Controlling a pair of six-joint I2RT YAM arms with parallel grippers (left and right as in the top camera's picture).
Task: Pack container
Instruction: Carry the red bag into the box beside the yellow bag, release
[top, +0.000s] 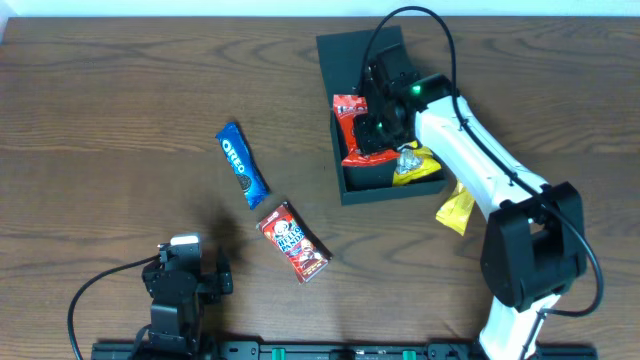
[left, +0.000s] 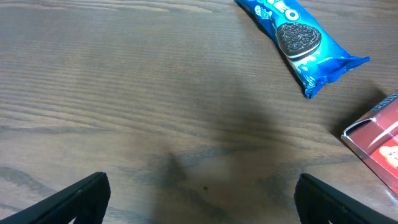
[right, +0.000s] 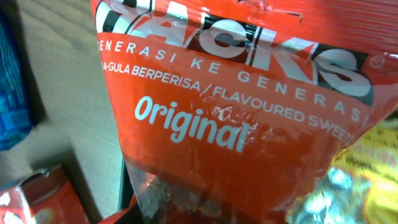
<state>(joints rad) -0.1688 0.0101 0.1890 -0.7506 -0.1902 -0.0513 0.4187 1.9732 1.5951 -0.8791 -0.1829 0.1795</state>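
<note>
My right jaws grasp the red Hacks packet, container directly beneath. My left jaws stand released; Oreo packet ahead, to their right.

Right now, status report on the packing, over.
Left gripper open, idle. Right gripper shut on red packet, over container. Oreo pack, red box on table, unpacked.

Dark wood-grain table, seen from above. Resting on it: the container right of centre, its lid flap laid open behind; an Oreo packet to its left, lying diagonally; a red box near that packet but apart from it; a yellow packet by the container's near right corner, apparently on the tabletop and partly hidden.
</note>
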